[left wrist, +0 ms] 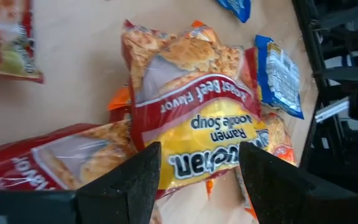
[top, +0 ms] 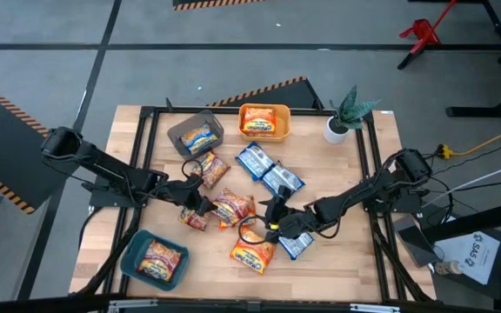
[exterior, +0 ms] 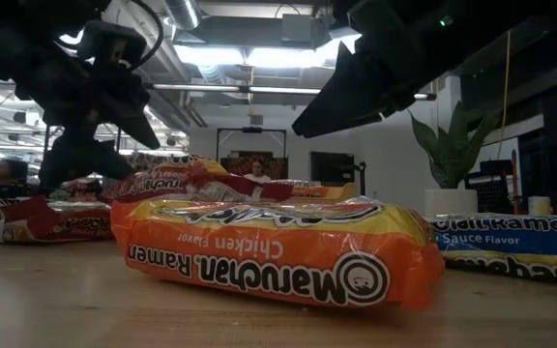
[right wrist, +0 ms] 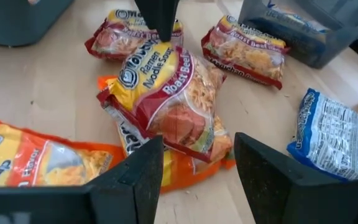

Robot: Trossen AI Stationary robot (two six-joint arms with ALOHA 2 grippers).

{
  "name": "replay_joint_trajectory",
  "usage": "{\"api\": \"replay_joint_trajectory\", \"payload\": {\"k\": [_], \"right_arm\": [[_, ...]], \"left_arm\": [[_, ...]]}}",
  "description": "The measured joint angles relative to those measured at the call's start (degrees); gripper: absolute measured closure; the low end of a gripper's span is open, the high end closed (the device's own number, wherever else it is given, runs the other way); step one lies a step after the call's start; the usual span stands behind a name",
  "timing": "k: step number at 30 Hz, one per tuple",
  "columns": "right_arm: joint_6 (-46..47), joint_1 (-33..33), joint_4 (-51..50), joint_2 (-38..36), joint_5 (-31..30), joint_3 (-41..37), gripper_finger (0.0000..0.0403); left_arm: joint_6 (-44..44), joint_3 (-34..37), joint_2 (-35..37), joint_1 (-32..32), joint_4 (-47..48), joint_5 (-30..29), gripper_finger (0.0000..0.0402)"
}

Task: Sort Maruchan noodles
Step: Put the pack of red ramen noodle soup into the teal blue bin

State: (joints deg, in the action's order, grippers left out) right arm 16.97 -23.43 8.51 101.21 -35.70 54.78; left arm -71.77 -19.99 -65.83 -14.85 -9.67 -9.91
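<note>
Evidently the sorting is partway done: in the high view the grey bin at eleven o'clock, the yellow-orange bin at twelve and the teal bin at seven each already hold a packet, while the other Maruchan noodles lie loose around mid-table. The step in hand looks like a pick from the central heap, and both arms converge on it. The left gripper comes in from nine o'clock with its jaws spread and empty; its wrist view shows the red roast beef packet lying just ahead of the fingers, its near end between them but not pinched. The right gripper approaches from three o'clock, jaws likewise spread and holding nothing, with the same red packet just beyond its fingertips, resting atop an orange chicken packet. Blue packets lie apart toward one o'clock, another orange packet at six. The next move probably calls for one gripper to lower and close on the top red packet alone, without dragging the orange one beneath, while the other arm keeps clear to avoid a clash.
</note>
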Motion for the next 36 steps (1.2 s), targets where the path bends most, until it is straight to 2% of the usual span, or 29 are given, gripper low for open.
{"api": "replay_joint_trajectory", "payload": {"k": [5,13,24,36], "right_arm": [[-1.04,1.94,2.78,0.68,-0.27,0.04,0.0219],[-0.92,5.21,9.72,6.21,6.38,0.04,0.0219],[-0.89,5.13,11.37,7.15,5.75,0.04,0.0219],[-0.92,5.15,11.67,8.25,5.31,-0.04,0.0219]], "left_arm": [[-0.12,0.0,0.32,0.01,1.11,-1.17,0.0192],[0.27,0.0,0.23,2.38,1.27,3.05,0.0192],[0.26,0.02,-3.75,5.14,1.73,8.88,0.0192],[-1.66,0.02,-3.95,5.05,-3.65,9.6,0.0192]]}}
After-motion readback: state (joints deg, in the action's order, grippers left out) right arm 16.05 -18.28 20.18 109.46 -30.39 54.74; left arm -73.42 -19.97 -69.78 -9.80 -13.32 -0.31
